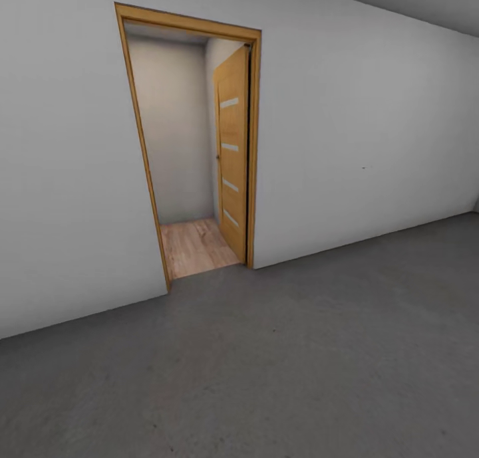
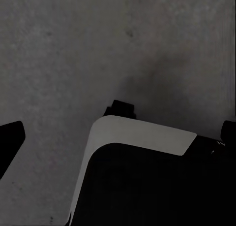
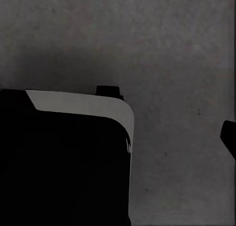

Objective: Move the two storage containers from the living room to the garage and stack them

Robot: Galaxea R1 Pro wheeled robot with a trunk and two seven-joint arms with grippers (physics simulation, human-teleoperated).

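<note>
The two storage containers are out of view, and so is the living room. I stand in the garage on its dark grey concrete floor [image 1: 299, 365]. My left gripper [image 2: 119, 137] hangs over the floor [image 2: 59, 48], open, with one dark fingertip [image 2: 10, 142] far from the other and nothing held. My right gripper [image 3: 118, 137] also hangs over the floor [image 3: 172, 48]. One fingertip [image 3: 230, 137] shows at the picture's edge, and nothing is held between the fingers.
A white wall [image 1: 366, 145] faces me, with a wood-framed doorway [image 1: 193, 179] in it. Its wooden door [image 1: 233, 159] stands swung inward, and a light wood plank floor [image 1: 196, 245] lies beyond. My own black, white-edged base [image 2: 147, 186] sits under both grippers.
</note>
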